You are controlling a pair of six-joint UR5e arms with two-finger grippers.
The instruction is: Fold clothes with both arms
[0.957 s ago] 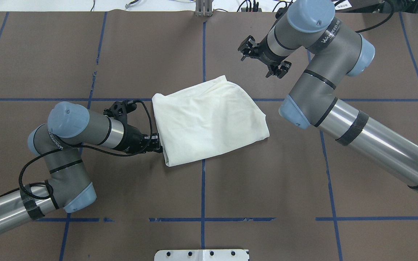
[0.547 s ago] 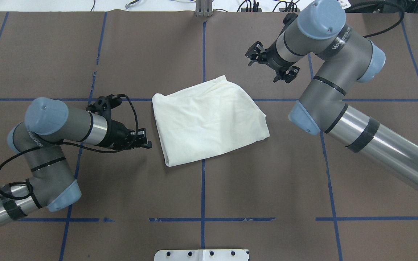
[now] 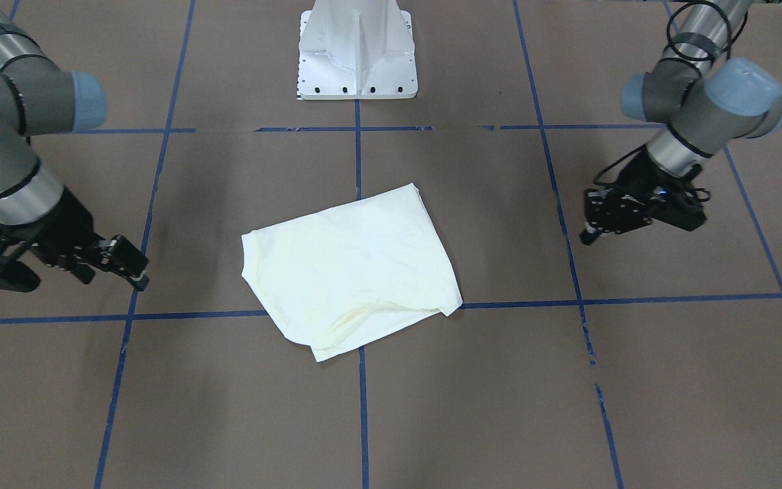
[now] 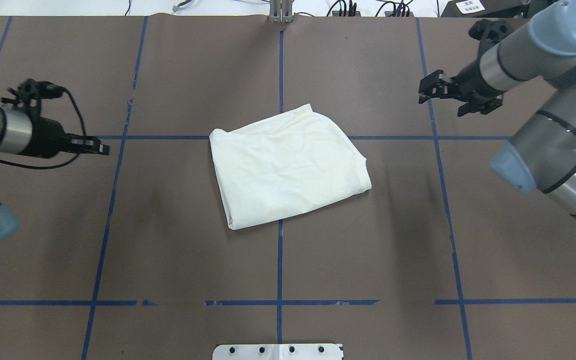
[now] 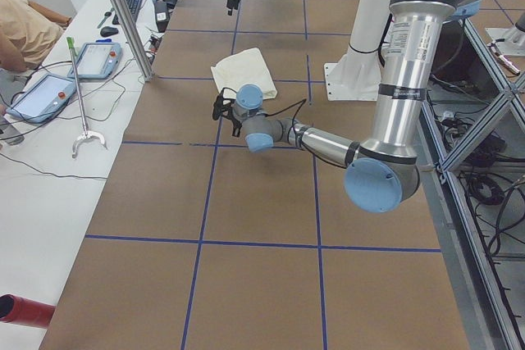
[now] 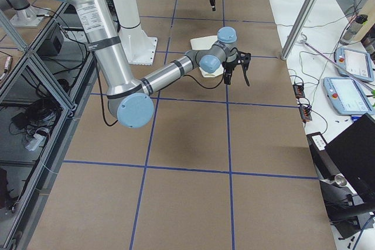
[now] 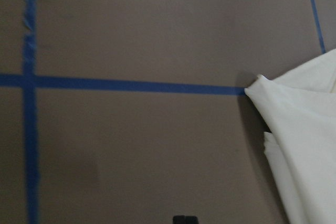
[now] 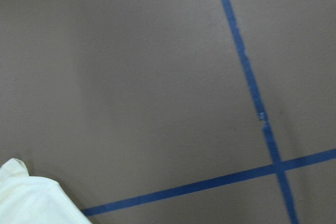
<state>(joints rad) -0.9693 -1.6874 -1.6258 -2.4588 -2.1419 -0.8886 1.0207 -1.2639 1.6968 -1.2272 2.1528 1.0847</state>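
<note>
Folded cream T-shirt (image 4: 288, 167) is lying plain side up on the brown table (image 4: 368, 250), between the two tools. I am holding the left gripper (image 4: 102, 148) pinched closed and empty, the right gripper (image 4: 442, 100) spread wide, both hanging clear.

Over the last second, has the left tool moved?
Yes. The left tool has pulled back from the shirt toward the overhead view's left, crossing the vertical blue tape line.
</note>
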